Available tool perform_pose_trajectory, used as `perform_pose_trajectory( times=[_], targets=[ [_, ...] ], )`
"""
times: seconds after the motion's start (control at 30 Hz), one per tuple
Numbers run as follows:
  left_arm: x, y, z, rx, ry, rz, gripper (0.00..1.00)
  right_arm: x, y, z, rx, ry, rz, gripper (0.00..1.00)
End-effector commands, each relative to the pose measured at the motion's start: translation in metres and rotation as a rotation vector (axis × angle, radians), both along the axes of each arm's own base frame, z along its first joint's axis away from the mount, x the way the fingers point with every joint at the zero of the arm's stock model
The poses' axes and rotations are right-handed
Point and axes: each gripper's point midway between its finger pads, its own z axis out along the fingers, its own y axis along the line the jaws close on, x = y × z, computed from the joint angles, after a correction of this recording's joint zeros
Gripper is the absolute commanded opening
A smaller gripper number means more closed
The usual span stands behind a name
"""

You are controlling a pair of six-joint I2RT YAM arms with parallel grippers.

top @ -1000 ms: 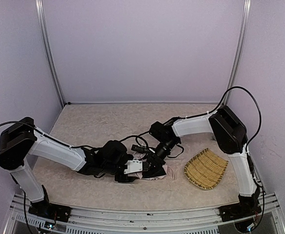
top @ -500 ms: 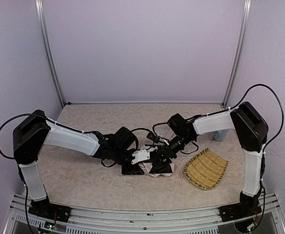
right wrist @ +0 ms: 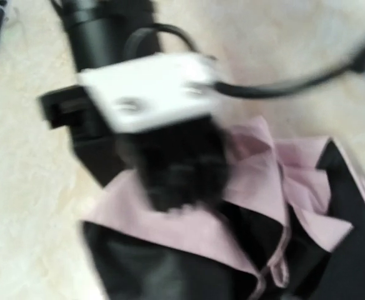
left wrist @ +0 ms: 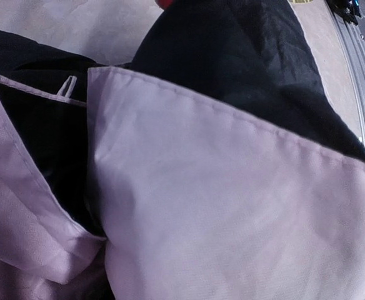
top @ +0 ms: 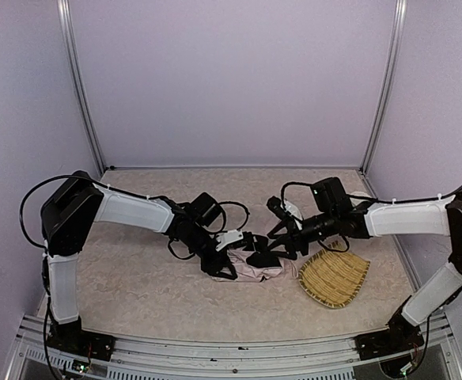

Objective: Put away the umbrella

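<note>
The folding umbrella of pale pink cloth and black lining (top: 256,269) lies crumpled in the middle of the counter (top: 136,293), long axis left to right. The left fingers (top: 221,267) meet its left end and the right fingers (top: 282,242) hang over its right end; whether either pair is spread or pinching, I cannot tell. The oval woven straw tray (top: 334,279) lies just to its right

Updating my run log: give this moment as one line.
umbrella: crumpled beside tray | left gripper: on umbrella | right gripper: near umbrella

blurred left hand (right wrist: 177,185) atop the crumpled pink-and-black umbrella (right wrist: 260,167).
</note>
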Motion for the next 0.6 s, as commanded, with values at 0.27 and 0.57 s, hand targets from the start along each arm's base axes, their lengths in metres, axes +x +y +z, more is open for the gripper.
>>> perform_pose_trajectory(
  times=[0.27, 0.57],
  targets=[
    [-0.049, 0.057, -0.063, 0.290, 0.249, 0.043, 0.33, -0.040, 0.069, 0.013, 0.028, -0.382, 0.015, 0.61],
    [-0.049, 0.056, -0.063, 0.286, 0.242, 0.038, 0.33, -0.021, 0.066, -0.009, -0.046, -0.403, -0.073, 0.37]
  ],
)
